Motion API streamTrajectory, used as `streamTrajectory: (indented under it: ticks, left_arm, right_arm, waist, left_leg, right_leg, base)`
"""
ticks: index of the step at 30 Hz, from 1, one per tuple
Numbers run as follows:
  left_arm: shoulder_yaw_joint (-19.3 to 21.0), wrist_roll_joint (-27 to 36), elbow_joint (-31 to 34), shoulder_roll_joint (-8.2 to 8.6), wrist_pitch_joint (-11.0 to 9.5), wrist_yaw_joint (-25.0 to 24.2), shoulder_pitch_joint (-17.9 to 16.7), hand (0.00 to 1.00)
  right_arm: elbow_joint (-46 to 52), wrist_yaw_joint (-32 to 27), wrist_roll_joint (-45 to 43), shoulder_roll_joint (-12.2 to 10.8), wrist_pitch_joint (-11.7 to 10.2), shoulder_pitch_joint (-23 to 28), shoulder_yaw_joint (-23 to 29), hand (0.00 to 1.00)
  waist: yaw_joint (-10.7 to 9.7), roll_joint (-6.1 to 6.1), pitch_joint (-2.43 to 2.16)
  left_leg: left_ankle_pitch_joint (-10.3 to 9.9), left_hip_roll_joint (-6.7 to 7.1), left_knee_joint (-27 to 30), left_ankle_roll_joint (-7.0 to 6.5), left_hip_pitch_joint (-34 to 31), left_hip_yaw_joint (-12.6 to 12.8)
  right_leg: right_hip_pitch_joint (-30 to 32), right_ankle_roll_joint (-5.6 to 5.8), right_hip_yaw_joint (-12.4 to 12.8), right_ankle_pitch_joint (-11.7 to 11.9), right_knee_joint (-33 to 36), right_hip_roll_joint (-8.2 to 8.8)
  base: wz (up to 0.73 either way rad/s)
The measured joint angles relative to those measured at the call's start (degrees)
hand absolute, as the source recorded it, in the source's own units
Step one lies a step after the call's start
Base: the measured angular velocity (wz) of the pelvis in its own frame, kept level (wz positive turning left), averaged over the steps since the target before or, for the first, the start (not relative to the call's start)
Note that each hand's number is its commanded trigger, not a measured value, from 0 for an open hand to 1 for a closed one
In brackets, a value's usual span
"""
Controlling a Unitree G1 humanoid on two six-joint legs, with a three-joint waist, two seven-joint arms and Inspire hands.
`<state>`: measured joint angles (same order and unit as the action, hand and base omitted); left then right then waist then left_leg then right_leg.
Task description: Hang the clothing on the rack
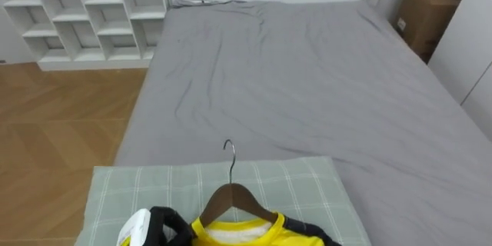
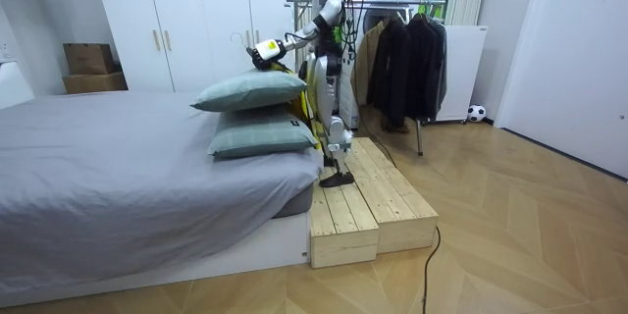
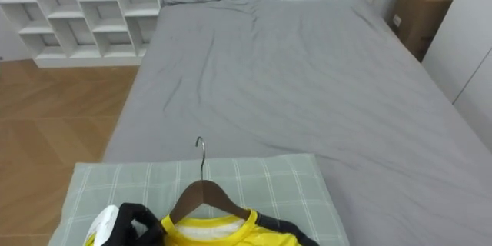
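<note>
A wooden hanger (image 1: 231, 194) with a metal hook carries a yellow shirt (image 1: 246, 233) with dark sleeves. It hangs low in front of me over a green checked pillow (image 1: 307, 192). My left hand (image 1: 167, 225) comes in from the lower left, its dark fingers curled at the hanger's left shoulder. In the room view I stand on a wooden platform (image 2: 368, 206) at the bed's pillow end. There my left hand (image 2: 265, 54) holds the hanger out above the stacked pillows (image 2: 250, 93), and the shirt (image 2: 310, 93) hangs against my body.
The grey bed (image 1: 307, 84) stretches ahead, with white cube shelves (image 1: 84, 11) at the far left and a cardboard box (image 1: 424, 17) at the far right. In the room view a clothes rack with dark coats (image 2: 397, 54) stands behind me.
</note>
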<state>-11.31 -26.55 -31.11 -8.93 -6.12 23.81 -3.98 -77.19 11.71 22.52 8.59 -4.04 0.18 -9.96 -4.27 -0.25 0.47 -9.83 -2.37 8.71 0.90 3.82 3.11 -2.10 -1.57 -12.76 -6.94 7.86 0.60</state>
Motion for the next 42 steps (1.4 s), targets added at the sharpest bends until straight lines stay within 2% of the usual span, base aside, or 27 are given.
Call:
streamTrajectory:
  ticks: [6,10,19,23,32,42]
  left_arm:
    - [0.0,0.1,0.9,-0.8,0.0,0.0,0.0,1.0]
    - [1.0,0.1,4.1,-1.31,0.0,0.0,0.0,1.0]
    - [2.3,0.1,4.2,-1.3,0.0,-0.9,-0.4,1.0]
    - [2.4,0.1,4.2,-1.3,0.0,-0.9,-0.4,1.0]
    - [2.9,0.0,4.3,-1.29,0.0,-1.0,-0.4,1.0]
    - [2.8,-0.1,8.8,-1.54,0.0,-1.3,-0.6,1.0]
  right_arm:
    - [-0.2,-0.2,0.2,0.0,-0.1,0.1,0.3,0.0]
    - [-0.1,-0.3,-0.1,-0.2,-0.1,0.6,2.2,0.0]
    - [-0.2,-0.5,-0.1,-0.4,-0.1,1.4,4.6,0.0]
    - [-0.3,-0.6,-0.3,-0.4,-0.1,1.5,4.8,0.0]
    - [-0.3,-1.7,-0.4,-0.4,-0.1,1.5,5.1,0.0]
    - [-0.4,-1.4,-0.4,-0.3,-0.3,1.5,5.1,0.0]
  waist:
    - [-0.2,0.0,0.01]
    - [-0.3,0.01,0.01]
    - [-0.3,-0.17,0.0]
    - [-0.3,-0.39,-0.14]
    - [-0.3,-0.42,-0.14]
    - [-0.5,-0.44,-0.11]
  left_leg:
    - [0.0,-0.01,-0.1,-0.01,0.8,0.1]
    - [0.0,0.0,-0.1,0.0,1.3,0.1]
    - [-0.3,-0.06,-0.5,-0.02,2.7,1.4]
    - [-0.4,-0.04,-0.5,-0.06,2.8,1.4]
    - [-0.4,-0.07,-0.5,-0.07,2.8,1.5]
    - [-0.4,-0.08,-0.5,-0.07,2.8,1.4]
  right_leg:
    - [-0.6,0.05,0.6,0.1,0.0,-0.02]
    - [-1.0,0.06,0.8,0.1,-0.1,0.02]
    - [-1.9,0.17,1.8,0.0,-0.1,-0.03]
    - [-1.9,0.23,1.9,0.0,-0.1,-0.25]
    - [-1.9,0.24,2.0,0.0,-0.1,-0.35]
    - [-1.9,0.24,2.0,0.0,-0.1,-0.35]
  base:
    - [-0.03]
    - [-0.02]
    - [-0.06]
    - [-0.01]
    - [0.0]
    - [0.0]
